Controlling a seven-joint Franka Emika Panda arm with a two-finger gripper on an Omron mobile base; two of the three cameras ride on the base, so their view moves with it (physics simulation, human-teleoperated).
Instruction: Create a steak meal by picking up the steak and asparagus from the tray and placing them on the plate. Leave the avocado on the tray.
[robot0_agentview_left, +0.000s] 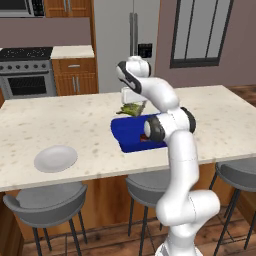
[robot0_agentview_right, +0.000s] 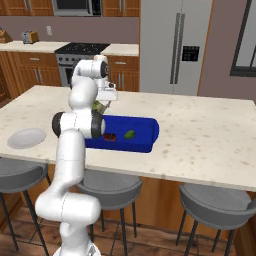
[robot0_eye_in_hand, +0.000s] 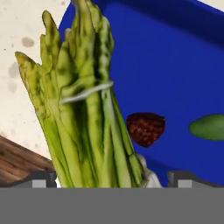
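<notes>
Island counter (robot0_agentview_left: 90, 127) with the blue tray (robot0_agentview_right: 142, 132) near its middle and the round plate (robot0_agentview_left: 55, 158) well apart from it, near the counter's front edge. The gripper (robot0_agentview_left: 134, 106) hangs above the tray's far-left end, its fingers clamped on the asparagus (robot0_eye_in_hand: 85, 109), which is lifted clear of the tray floor. In the hand view the bundle stands between the two finger tips, its heads pointing to 12 o'clock, a pale band around its middle. Tray contents: the steak (robot0_eye_in_hand: 145, 128), at 3 o'clock from the bundle, and the avocado (robot0_eye_in_hand: 209, 127), farther toward 3 o'clock, apart from the steak. The plate holds nothing.
</notes>
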